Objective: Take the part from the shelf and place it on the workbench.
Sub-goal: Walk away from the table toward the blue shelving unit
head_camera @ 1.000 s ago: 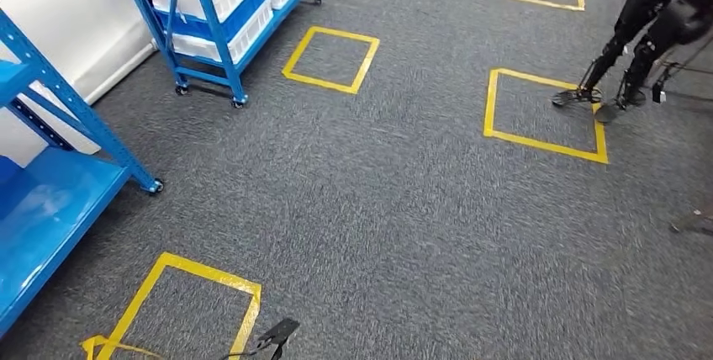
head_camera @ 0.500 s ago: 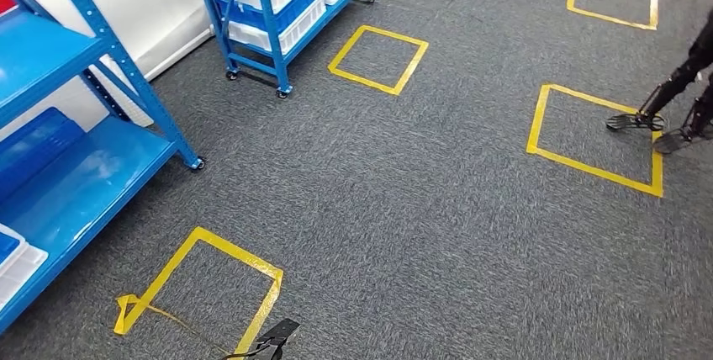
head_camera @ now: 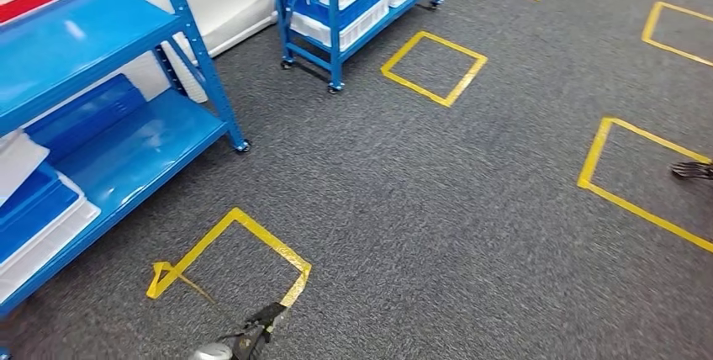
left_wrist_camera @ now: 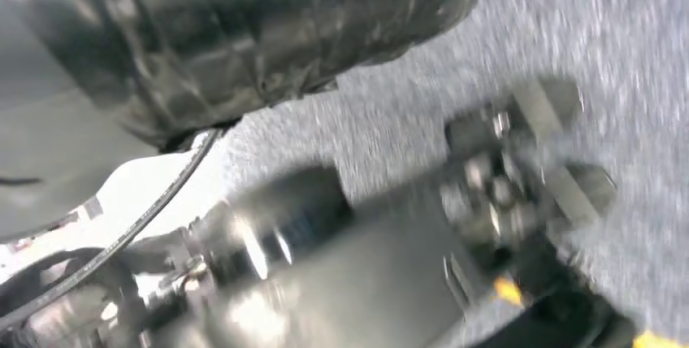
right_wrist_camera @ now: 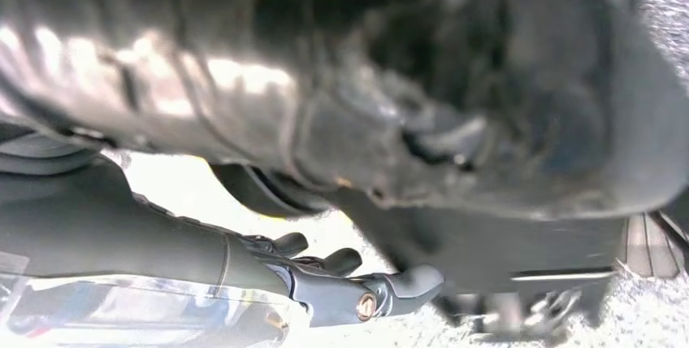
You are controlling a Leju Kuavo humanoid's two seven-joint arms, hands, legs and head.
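The robot faces the blue shelf [head_camera: 109, 137] at the carpet's [head_camera: 437, 209] left edge, presumably to fetch the part; the right hand [right_wrist_camera: 357, 283] hangs empty, fingers apart, while the left hand's [left_wrist_camera: 520, 193] state cannot be told.

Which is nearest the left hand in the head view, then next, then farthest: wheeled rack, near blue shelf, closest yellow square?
1. Closest yellow square, just ahead of the left hand.
2. Near blue shelf, left side.
3. Wheeled rack, far ahead.
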